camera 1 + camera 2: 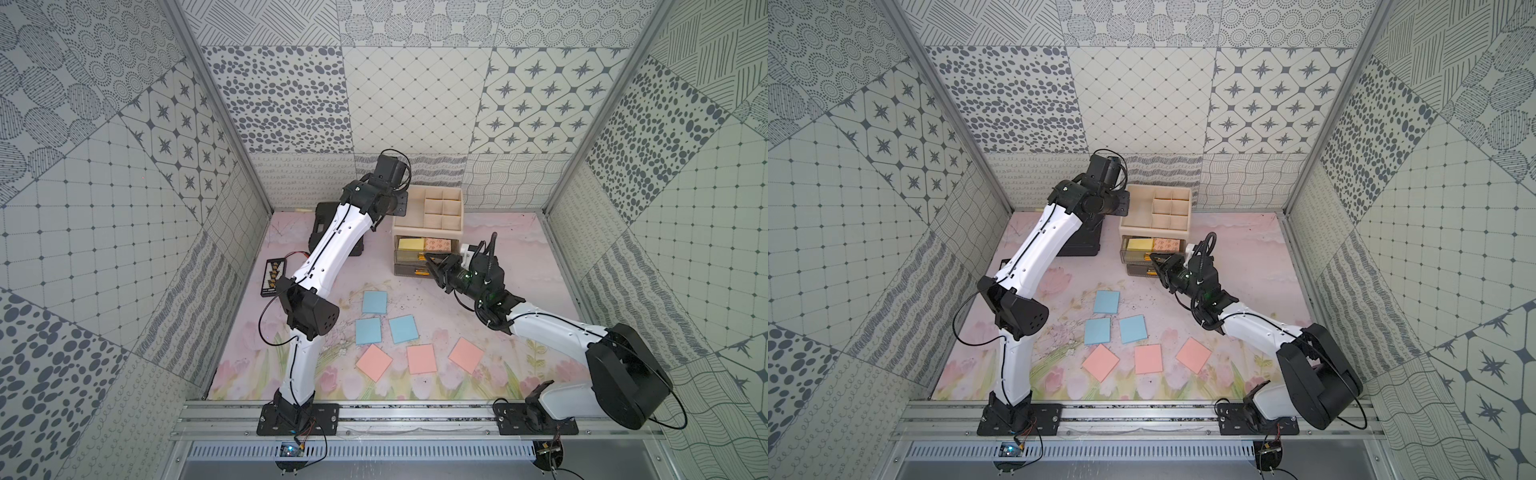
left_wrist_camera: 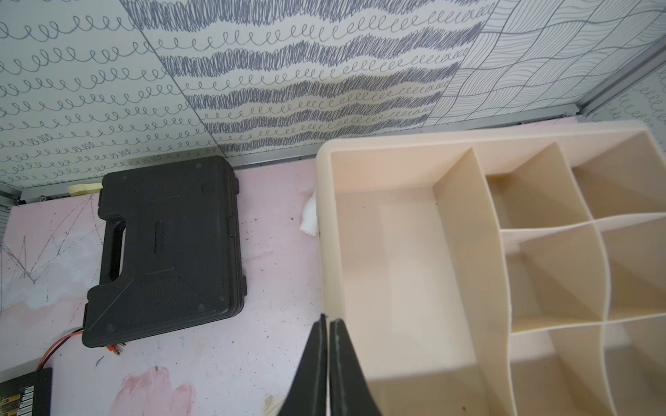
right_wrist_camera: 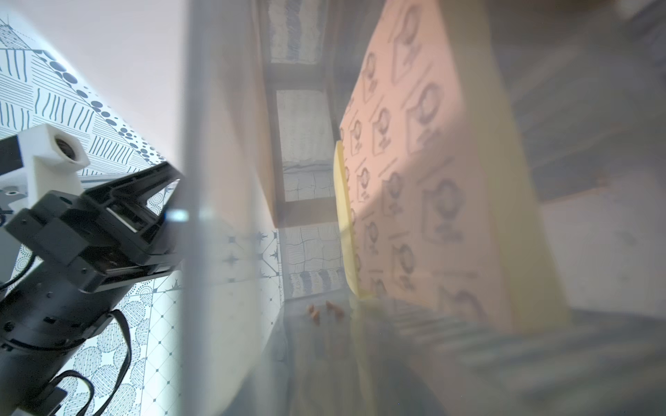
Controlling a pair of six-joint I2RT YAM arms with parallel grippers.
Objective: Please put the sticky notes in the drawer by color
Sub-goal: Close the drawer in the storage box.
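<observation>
The cream plastic cabinet with its smoky translucent top drawer pulled forward blocked the rear centre; the right gripper crowded the drawer's front. A narrow strip of floral mat separated cabinet from flat black plastic case, the white left arm spanning above. Right of the cabinet the mat lay open.

This is a robotics lab test cell: patterned panels in aluminium framing wall the counter at 9, 12 and 3 o'clock (tiles in various doodle prints, some repeated). The left arm and right arm are bolted to a metal rail at 6 o'clock, with a bare circuit board below it.
</observation>
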